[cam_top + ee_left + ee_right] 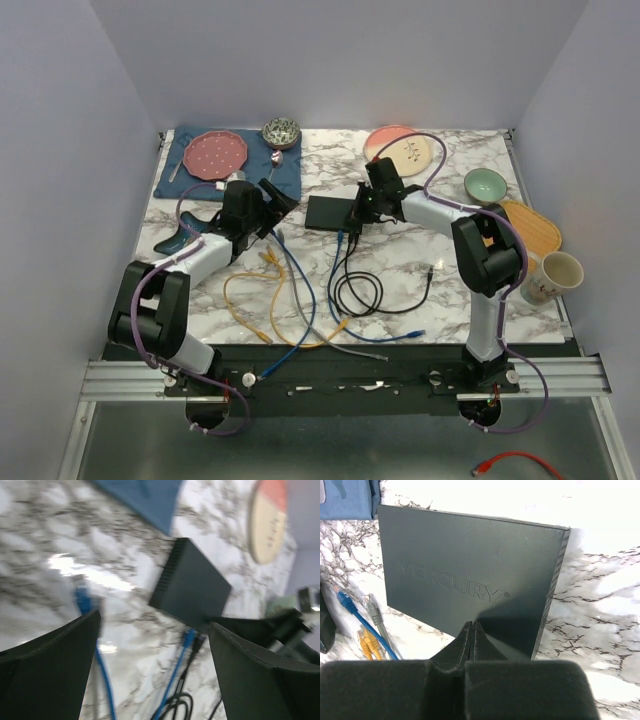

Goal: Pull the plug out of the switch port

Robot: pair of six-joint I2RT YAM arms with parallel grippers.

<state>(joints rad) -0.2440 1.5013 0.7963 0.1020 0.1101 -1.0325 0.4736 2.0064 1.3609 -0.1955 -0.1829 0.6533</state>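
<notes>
The switch (328, 212) is a flat black box lying mid-table; it also shows in the left wrist view (192, 585) and the right wrist view (470, 565). A blue plug (188, 637) and a black plug (199, 643) sit in its near edge, seen from above as a blue cable (341, 240) leaving the box. My right gripper (358, 212) is shut and empty, its tips (471, 626) over the switch's top near the right end. My left gripper (277, 200) is open and empty (155, 625), left of the switch and apart from it.
Loose blue (345, 600), grey (374, 611) and yellow (365, 642) plugs lie left of the switch. Cables coil in front (355, 292). A blue mat with a pink plate (217, 155), a bowl (282, 132), a green bowl (485, 185), a wooden tray (535, 232) and a mug (560, 272) ring the table.
</notes>
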